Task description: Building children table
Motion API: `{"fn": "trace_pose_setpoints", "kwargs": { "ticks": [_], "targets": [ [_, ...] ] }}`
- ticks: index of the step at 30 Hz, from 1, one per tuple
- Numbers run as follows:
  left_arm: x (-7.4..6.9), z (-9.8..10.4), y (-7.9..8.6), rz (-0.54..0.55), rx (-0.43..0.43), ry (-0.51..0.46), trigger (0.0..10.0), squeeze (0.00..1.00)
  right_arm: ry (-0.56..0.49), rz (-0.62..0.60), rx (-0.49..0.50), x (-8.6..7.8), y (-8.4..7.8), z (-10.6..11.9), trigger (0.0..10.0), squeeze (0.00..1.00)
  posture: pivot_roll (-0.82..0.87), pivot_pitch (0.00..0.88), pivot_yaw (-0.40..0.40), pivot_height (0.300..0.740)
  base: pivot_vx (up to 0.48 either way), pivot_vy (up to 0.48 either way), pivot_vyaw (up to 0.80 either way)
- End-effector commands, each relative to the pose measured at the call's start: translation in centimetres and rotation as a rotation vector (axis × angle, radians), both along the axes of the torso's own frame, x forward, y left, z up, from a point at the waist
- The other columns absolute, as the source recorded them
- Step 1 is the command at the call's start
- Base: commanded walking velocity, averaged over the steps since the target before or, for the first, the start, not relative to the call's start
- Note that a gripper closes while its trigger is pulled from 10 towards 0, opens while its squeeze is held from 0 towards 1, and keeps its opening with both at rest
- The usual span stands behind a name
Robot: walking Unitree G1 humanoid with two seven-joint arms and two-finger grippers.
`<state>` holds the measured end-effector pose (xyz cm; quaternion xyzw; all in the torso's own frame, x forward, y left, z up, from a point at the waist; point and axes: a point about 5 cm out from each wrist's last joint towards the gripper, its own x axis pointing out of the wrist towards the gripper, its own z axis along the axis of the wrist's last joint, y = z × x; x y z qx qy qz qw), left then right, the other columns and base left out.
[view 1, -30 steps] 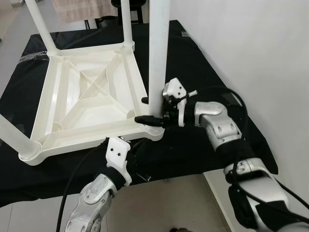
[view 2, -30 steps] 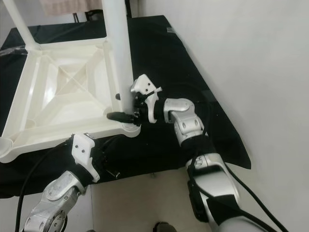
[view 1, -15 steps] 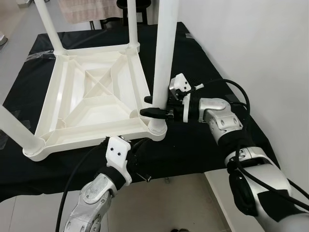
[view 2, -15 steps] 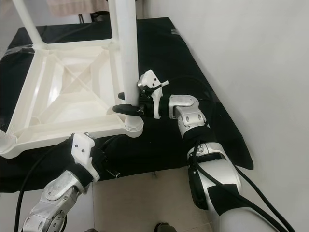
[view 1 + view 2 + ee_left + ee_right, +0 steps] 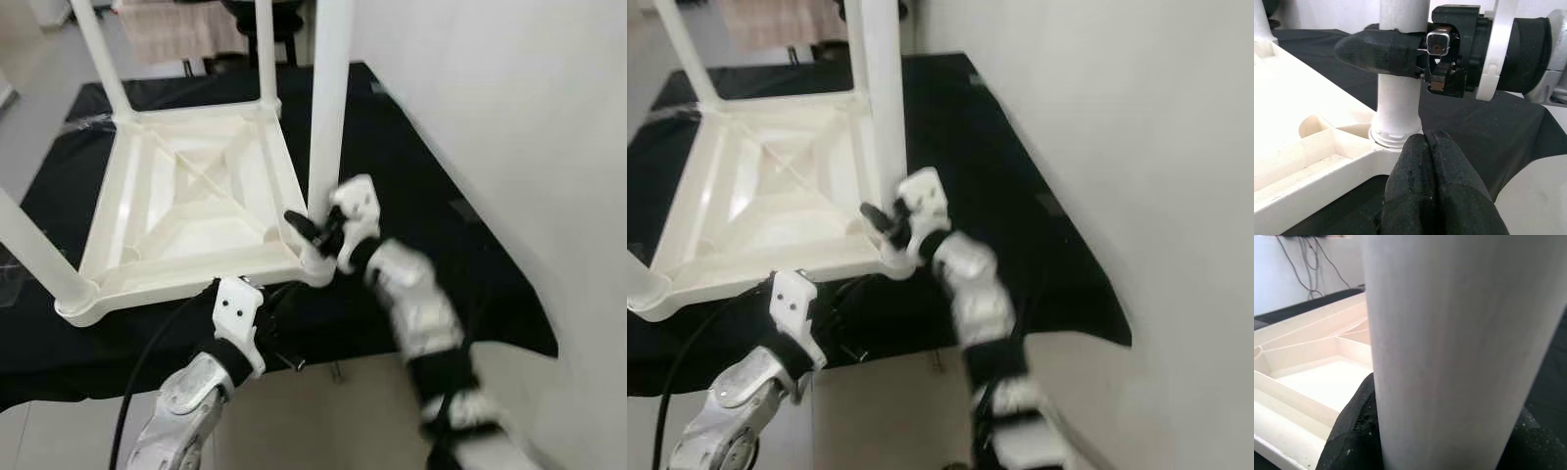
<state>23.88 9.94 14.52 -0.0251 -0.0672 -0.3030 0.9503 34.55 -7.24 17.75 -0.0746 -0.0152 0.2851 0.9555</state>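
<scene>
The white plastic table lay upside down on a black cloth, its ribbed underside facing up and its legs rising from the corner sockets. The cloth covered a low surface that ran alongside a white wall. No brand, label or writing could be read on the table, the cloth or the arms.

The leg at the table's near corner, the one closest to the wall, stood upright in its socket. The right gripper was at that leg, low down, just above the socket. Its black fingers were wrapped around the leg and pinched it; in the right wrist view the leg stood between the two dark pads. The right arm was blurred in both head views.

The left gripper was at the table's near edge, just under the same corner and below the right gripper. Its two fingers were pressed together with nothing between them, their tips pointing at the base of the socket from close by; whether they touched it could not be told.

Three other legs stood up from the table's remaining corners. Beyond the table's far side, a beige cloth hung over dark furniture.
</scene>
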Motion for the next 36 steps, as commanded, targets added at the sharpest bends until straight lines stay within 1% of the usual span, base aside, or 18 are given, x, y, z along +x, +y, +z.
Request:
{"fn": "trace_pose_setpoints", "kwargs": {
  "ticks": [1, 2, 3, 5, 6, 9, 10, 11, 13, 14, 18, 19, 22, 26, 27, 29, 30, 36],
  "targets": [
    [0.0, -0.5, 0.1, -0.006, 0.0, 0.025, 10.0, 0.0, 0.137, -0.018, -0.114, -0.2, -0.4, -3.5, 0.0, 0.0, 0.04, 0.13, -0.028, 0.74, 0.0, 0.0, 0.0],
    [0.0, -0.5, 0.1, -0.006, 0.0, 0.025, 10.0, 0.0, 0.137, -0.018, -0.114, -0.2, -0.4, -3.5, 0.0, 0.0, 0.04, 0.13, -0.028, 0.74, 0.0, 0.0, 0.0],
    [0.0, -0.5, 0.0, 0.002, 0.004, 0.02, 10.0, 0.0, 0.152, -0.043, -0.103, 0.5, -0.5, -3.3, 9.3, 0.0, 0.04, 0.13, -0.026, 0.74, 0.0, 0.0, 0.0],
    [0.0, -0.5, 0.0, 0.002, 0.004, 0.02, 10.0, 0.0, 0.152, -0.043, -0.103, 0.5, -0.5, -3.3, 9.3, 0.0, 0.04, 0.13, -0.026, 0.74, 0.0, 0.0, 0.0],
    [-0.1, -0.5, 0.0, 0.013, 0.006, 0.014, 10.0, 0.0, 0.147, -0.004, -0.043, 0.9, 0.0, -2.3, 10.0, 1.0, 0.04, 0.13, -0.03, 0.74, 0.0, 0.0, 0.0],
    [-0.1, -0.5, 0.0, 0.015, 0.005, 0.014, 10.0, 0.0, 0.137, 0.042, -0.012, 0.9, 0.3, -1.7, 10.0, 1.0, 0.04, 0.13, -0.027, 0.74, 0.0, 0.0, 0.0],
    [-0.1, -0.6, -0.1, 0.007, 0.001, 0.018, 10.0, 0.0, 0.073, 0.149, 0.052, 1.3, 0.7, 0.6, 10.0, 1.0, 0.04, 0.129, -0.026, 0.74, 0.0, 0.0, 0.0],
    [-0.2, -0.6, -0.2, 0.004, -0.001, 0.019, 10.0, 0.0, 0.058, 0.227, 0.072, 1.2, 0.9, 1.5, 10.0, 0.65, 0.03, 0.13, -0.026, 0.74, 0.0, 0.0, 0.0],
    [-0.2, -0.6, -0.2, 0.001, -0.002, 0.02, 10.0, 0.0, 0.049, 0.281, 0.084, 1.1, 1.0, 2.1, 10.0, 0.65, 0.03, 0.13, -0.026, 0.74, 0.0, 0.0, 0.0],
    [-0.2, -0.6, -0.2, 0.0, -0.003, 0.021, 10.0, 0.0, 0.026, 0.377, 0.064, 0.9, 1.0, 2.7, 10.0, 0.0, 0.04, 0.131, -0.028, 0.74, 0.0, 0.0, 0.0],
    [-0.2, -0.6, -0.2, 0.0, -0.004, 0.021, 10.0, 0.0, -0.006, 0.533, 0.022, 0.4, 0.8, 3.4, 10.0, 0.0, 0.04, 0.131, -0.031, 0.74, 0.0, 0.0, 0.0],
    [-0.2, -0.6, -0.2, 0.0, -0.004, 0.02, 10.0, 0.0, -0.003, 0.643, -0.013, 0.2, 0.5, 3.6, 10.0, 0.0, 0.04, 0.132, -0.034, 0.74, 0.0, 0.0, 0.0],
    [-0.2, -0.6, -0.2, 0.002, -0.005, 0.02, 10.0, 0.0, 0.021, 0.797, -0.058, 0.5, -0.2, 4.1, 10.0, 0.0, 0.04, 0.132, -0.037, 0.74, 0.0, 0.0, 0.0],
    [-0.3, -0.8, -0.3, 0.004, -0.005, 0.021, 10.0, 0.0, 0.065, 0.846, -0.05, 1.2, -0.5, 4.3, 10.0, 0.0, 0.05, 0.13, -0.039, 0.74, 0.0, 0.0, 0.0],
    [-0.3, -0.8, -0.3, 0.004, -0.005, 0.022, 10.0, 0.0, 0.084, 0.863, -0.042, 1.4, -0.6, 4.4, 5.4, 0.0, 0.05, 0.13, -0.04, 0.74, 0.0, 0.0, 0.0],
    [-0.3, -0.8, -0.3, 0.003, -0.005, 0.022, 10.0, 0.0, 0.1, 0.878, -0.036, 1.5, -0.6, 4.4, 5.4, 0.0, 0.05, 0.128, -0.042, 0.74, 0.0, 0.0, 0.0],
    [-0.4, -0.8, -0.4, 0.003, -0.004, 0.022, 10.0, 0.0, 0.12, 0.902, -0.02, 1.6, -0.7, 4.4, 0.0, 0.0, 0.05, 0.127, -0.044, 0.74, 0.0, 0.0, 0.0],
    [-0.5, -0.8, -0.5, 0.003, -0.005, 0.021, 10.0, 0.0, 0.128, 0.875, -0.001, 2.0, -1.1, 4.3, 0.0, 0.0, 0.05, 0.126, -0.047, 0.74, 0.0, 0.0, 0.0]
  ]
}}
